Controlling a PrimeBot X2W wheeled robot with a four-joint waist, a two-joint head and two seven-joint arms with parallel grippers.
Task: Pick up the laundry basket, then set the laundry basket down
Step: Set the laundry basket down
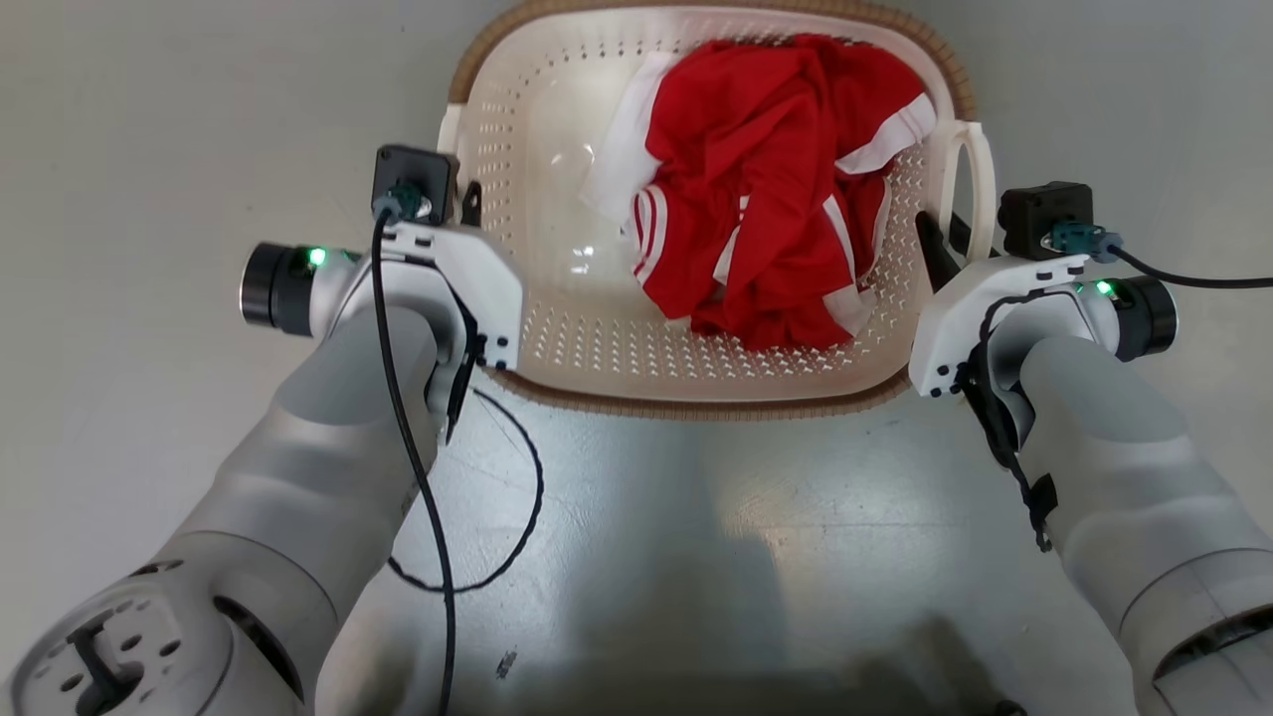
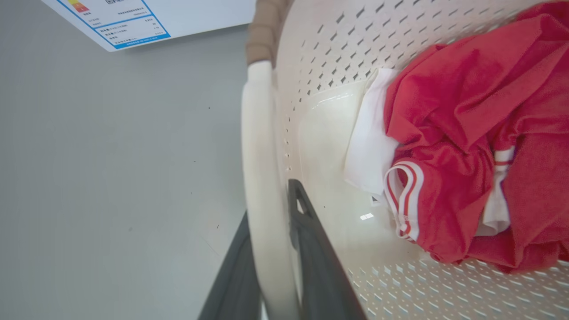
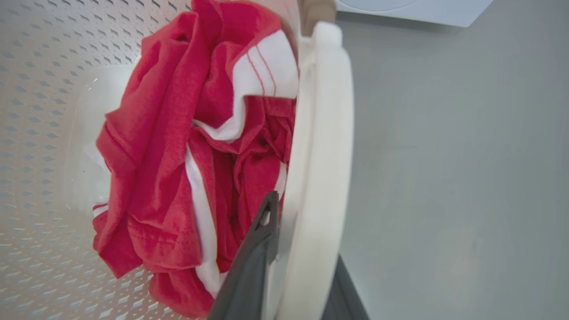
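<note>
The laundry basket (image 1: pixel 557 328) is cream-white and perforated with a brown woven-look rim, and sits at the top centre of the head view between my two arms. It holds red clothing with white stripes (image 1: pixel 776 199). My left gripper (image 1: pixel 467 204) is shut on the basket's left loop handle (image 2: pixel 262 178), one dark finger (image 2: pixel 311 249) inside the loop and the other outside. My right gripper (image 1: pixel 940 244) is shut on the right loop handle (image 3: pixel 320 155), with one finger (image 3: pixel 253 266) on the clothing side. I cannot tell whether the basket rests on the floor.
Grey floor (image 1: pixel 746 547) lies all around the basket. A white appliance panel with a printed label (image 2: pixel 133 18) stands just beyond the basket, and its white edge (image 3: pixel 413 9) is seen past the right handle. A black cable (image 1: pixel 517 497) loops under my left forearm.
</note>
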